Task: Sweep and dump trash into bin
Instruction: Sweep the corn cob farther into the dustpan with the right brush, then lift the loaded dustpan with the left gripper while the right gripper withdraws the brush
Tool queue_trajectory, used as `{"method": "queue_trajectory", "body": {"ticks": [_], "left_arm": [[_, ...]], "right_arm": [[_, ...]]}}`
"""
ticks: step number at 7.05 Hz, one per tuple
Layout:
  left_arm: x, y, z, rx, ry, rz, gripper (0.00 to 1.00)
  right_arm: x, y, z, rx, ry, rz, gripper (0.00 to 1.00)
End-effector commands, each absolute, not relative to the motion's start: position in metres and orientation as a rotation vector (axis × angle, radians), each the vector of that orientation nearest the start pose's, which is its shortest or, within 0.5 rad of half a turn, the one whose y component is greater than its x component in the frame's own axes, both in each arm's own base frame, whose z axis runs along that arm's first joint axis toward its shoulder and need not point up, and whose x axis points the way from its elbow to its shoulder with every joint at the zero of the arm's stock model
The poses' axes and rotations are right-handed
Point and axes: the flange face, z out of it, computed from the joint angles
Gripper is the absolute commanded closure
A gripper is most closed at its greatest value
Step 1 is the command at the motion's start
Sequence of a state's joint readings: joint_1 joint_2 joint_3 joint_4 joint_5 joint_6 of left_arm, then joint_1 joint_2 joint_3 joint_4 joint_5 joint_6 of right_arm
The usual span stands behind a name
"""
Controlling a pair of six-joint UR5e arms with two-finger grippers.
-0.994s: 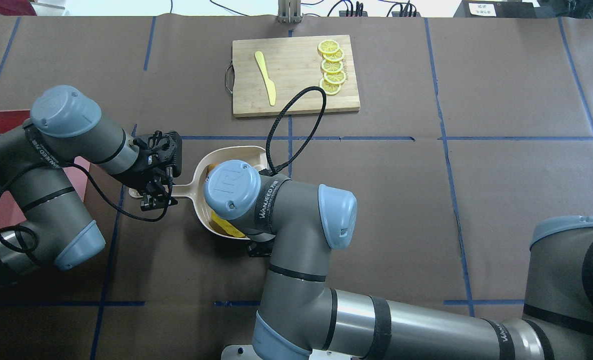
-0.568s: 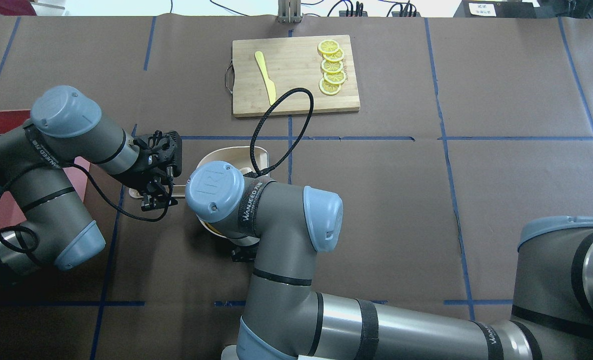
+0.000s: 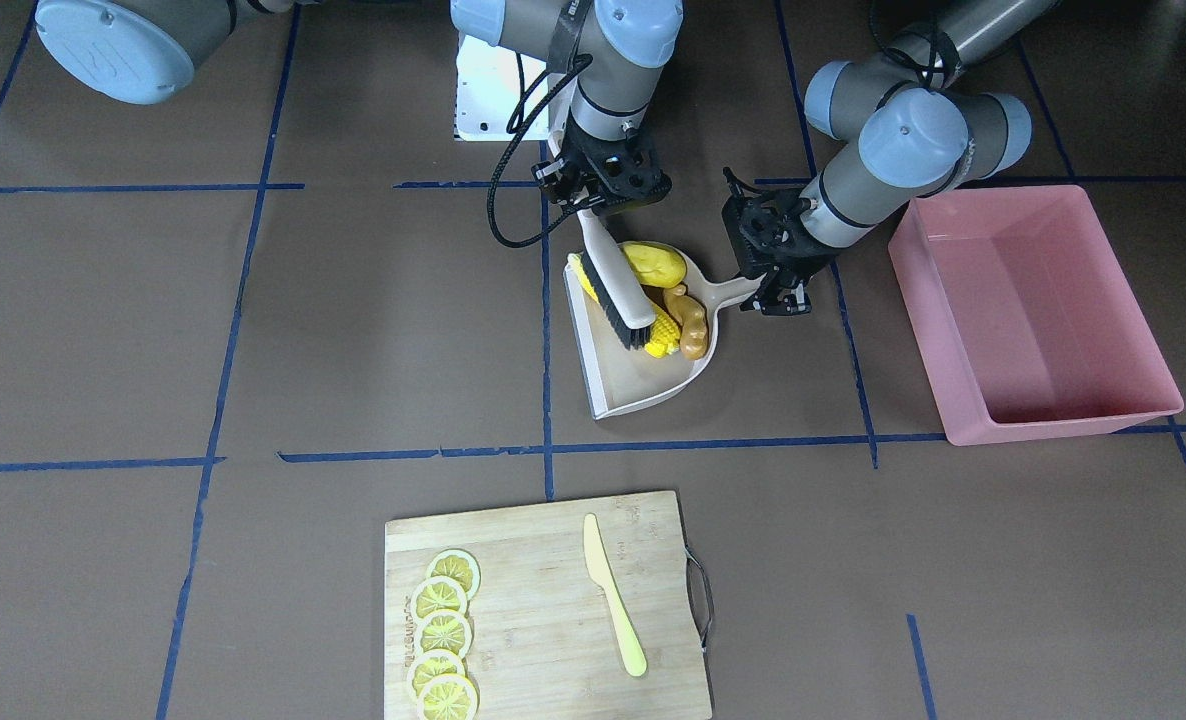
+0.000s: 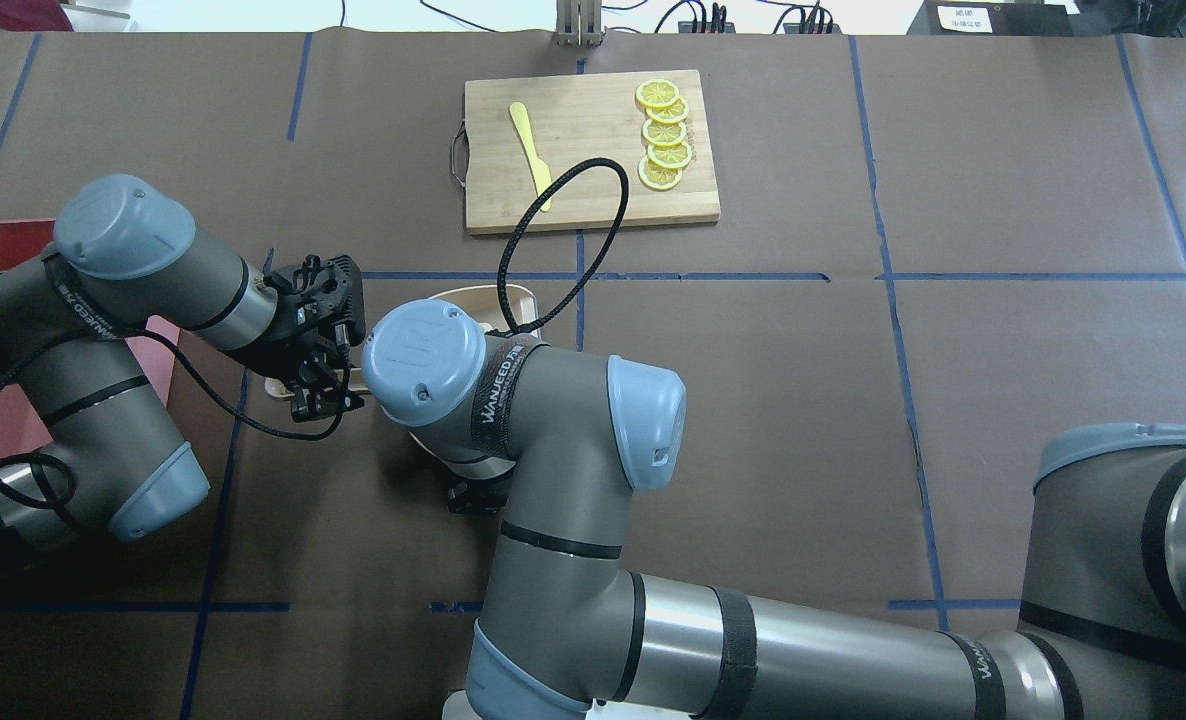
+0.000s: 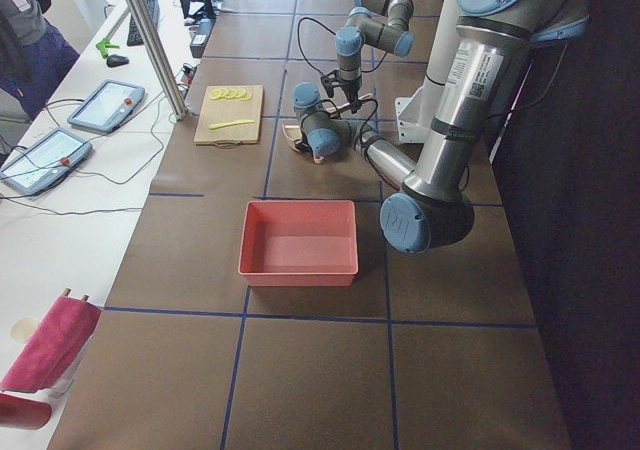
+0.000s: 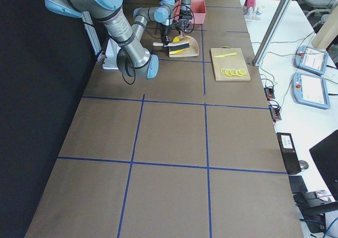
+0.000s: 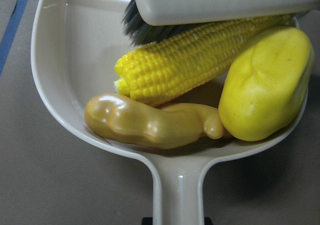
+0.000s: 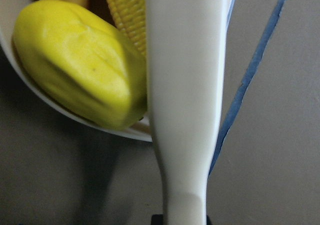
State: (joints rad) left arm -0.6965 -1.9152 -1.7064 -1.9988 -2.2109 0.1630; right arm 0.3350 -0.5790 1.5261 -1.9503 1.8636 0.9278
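Note:
All three pieces of trash lie in the beige dustpan (image 3: 643,388): a corn cob (image 3: 661,335), a yellow lumpy vegetable (image 3: 653,263) and a tan ginger root (image 3: 691,322). The left wrist view shows the corn cob (image 7: 200,65), ginger root (image 7: 150,122) and vegetable (image 7: 265,90) packed against the pan's back wall. My left gripper (image 3: 775,295) is shut on the dustpan's handle (image 3: 738,292). My right gripper (image 3: 601,195) is shut on the white brush (image 3: 618,290), whose bristles rest in the pan against the corn. The pink bin (image 3: 1033,310) stands empty beside the left arm.
A wooden cutting board (image 3: 543,610) holds lemon slices (image 3: 443,630) and a pale yellow knife (image 3: 613,595) on the far side of the table. In the overhead view the right arm's wrist (image 4: 643,420) covers most of the dustpan.
The right arm has moved toward the left arm, drawing the brush further across the dustpan. The left gripper has shifted only slightly on the handle.

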Motion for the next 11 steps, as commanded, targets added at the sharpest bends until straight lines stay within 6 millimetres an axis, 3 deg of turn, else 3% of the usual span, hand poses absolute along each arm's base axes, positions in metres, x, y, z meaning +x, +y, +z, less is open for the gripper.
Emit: {"method": "queue_trajectory", "body": {"ticks": [1,5,8,10,11], "left_arm": [[0.425,-0.447,0.351,0.625,0.976,1.204,1.00],[0.427,-0.446,0.348,0.661,1.034,1.158,1.00],[0.433,-0.446,0.359,0.740,1.117,1.095,1.00],[0.437,-0.447,0.370,0.782,1.166,1.063,1.00],[0.436,-0.446,0.367,0.784,1.173,1.055,1.00]], "right_arm": [[-0.628,-0.351,0.097,-0.001,-0.657,-0.359,1.00],[-0.604,-0.364,0.085,0.004,-0.682,-0.336,1.00],[-0.565,-0.366,0.068,-0.001,-0.686,-0.315,1.00],[-0.555,-0.368,0.065,0.004,-0.692,-0.307,1.00],[-0.535,-0.371,0.059,0.011,-0.697,-0.291,1.00]]}}
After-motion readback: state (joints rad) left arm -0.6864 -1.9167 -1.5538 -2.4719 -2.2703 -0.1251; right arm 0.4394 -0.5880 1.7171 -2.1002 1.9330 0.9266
